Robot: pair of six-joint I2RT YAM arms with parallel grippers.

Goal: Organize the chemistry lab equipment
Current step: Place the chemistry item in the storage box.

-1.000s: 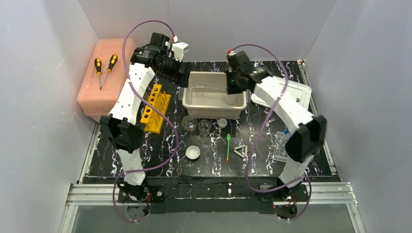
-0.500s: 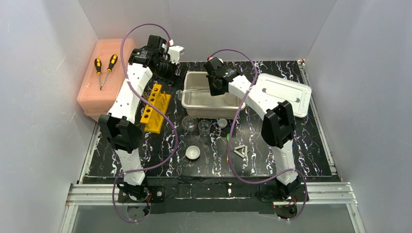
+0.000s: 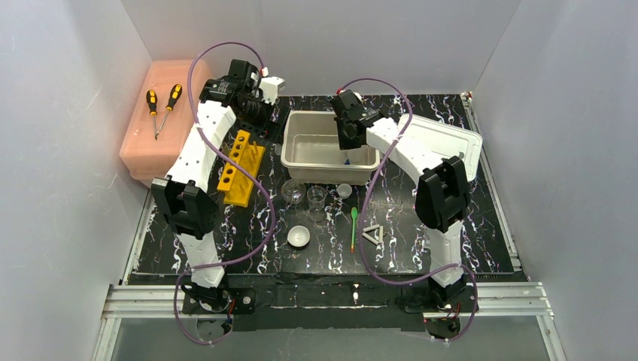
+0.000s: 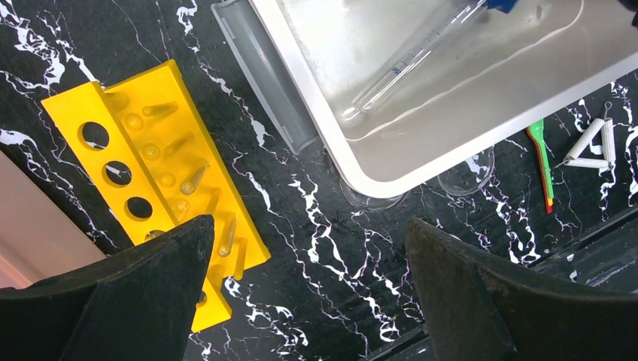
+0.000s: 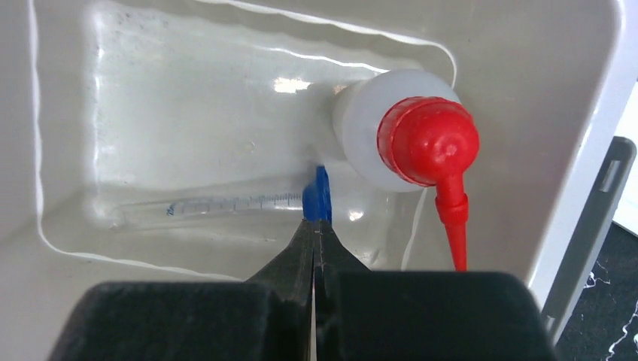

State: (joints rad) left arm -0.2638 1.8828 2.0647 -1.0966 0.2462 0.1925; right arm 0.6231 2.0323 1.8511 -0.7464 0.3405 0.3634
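Your right gripper (image 5: 316,226) is swinging back into the white tub (image 5: 527,90), jaws shut at the blue cap (image 5: 318,197) of the graduated glass tube (image 5: 218,204) lying inside. It's looking slippery and fragile, so you're wanting a gentle cap grip. Left gripper (image 4: 308,226) is hanging open.

Your table (image 3: 466,241) is a black top veined with white. At its far middle stands a white tub (image 3: 323,171), with a white lid (image 3: 459,143) just to its right and the yellow rack (image 3: 242,167) to its left. Just near of the tub, a glass flask (image 3: 293,191), a glass beaker (image 3: 317,196) and a small white cup (image 3: 344,190) stand in a row. Nearer still lie a white bowl (image 3: 299,237), a green spoon (image 3: 353,226) and a white triangle (image 3: 373,235). A pink box (image 3: 150,154) stands at the far left edge.
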